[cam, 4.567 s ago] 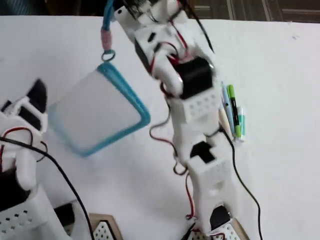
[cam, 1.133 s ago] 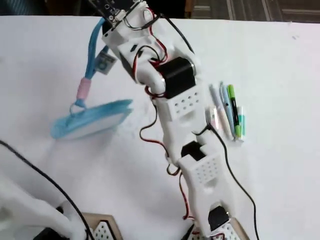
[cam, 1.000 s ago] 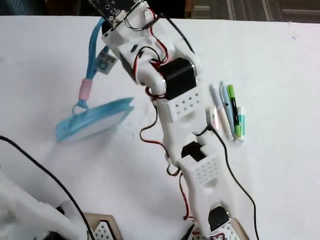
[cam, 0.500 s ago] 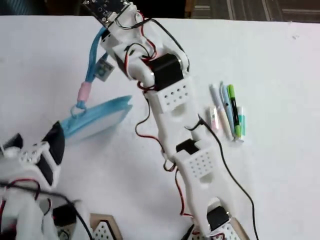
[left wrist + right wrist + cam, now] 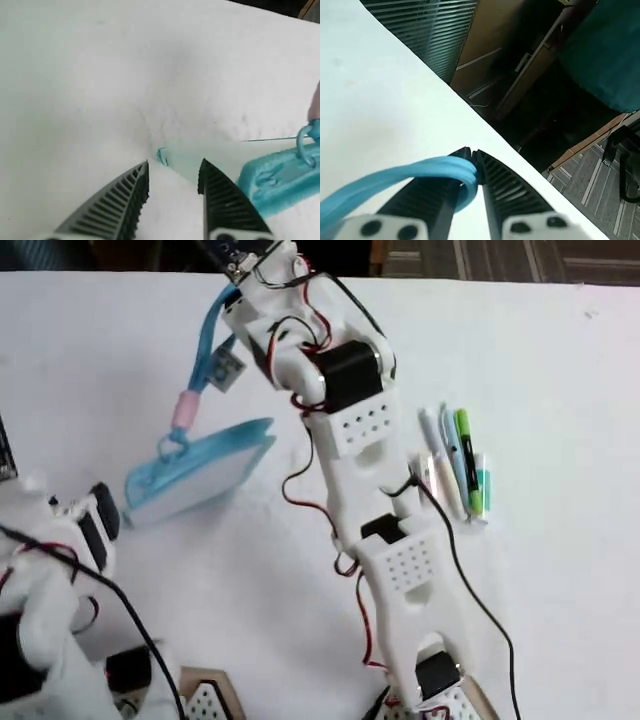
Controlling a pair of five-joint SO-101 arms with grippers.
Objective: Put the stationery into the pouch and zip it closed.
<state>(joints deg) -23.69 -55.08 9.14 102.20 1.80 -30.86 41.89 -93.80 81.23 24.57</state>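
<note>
The pouch (image 5: 195, 478), translucent with a blue rim, hangs tilted from its blue strap (image 5: 208, 348), its low end near the table. My right gripper (image 5: 471, 151) is shut on the strap (image 5: 435, 172) at the far side of the table. My left gripper (image 5: 172, 175) is open just short of the pouch's clear corner (image 5: 163, 155), with the pouch's blue rim (image 5: 280, 175) and ring (image 5: 305, 145) beyond. In the high view the left gripper (image 5: 103, 515) sits at the pouch's near left end. Several pens and markers (image 5: 455, 472) lie side by side to the right of the right arm.
The right arm (image 5: 370, 490) runs from the near edge up the middle of the white table (image 5: 560, 390), between the pouch and the pens. Loose red and black cables (image 5: 300, 500) hang beside it. A small tag (image 5: 228, 368) dangles from the strap.
The right arm has carried the strap and pouch a little to the right. The left arm has turned its open gripper a little beside the pouch's near corner.
</note>
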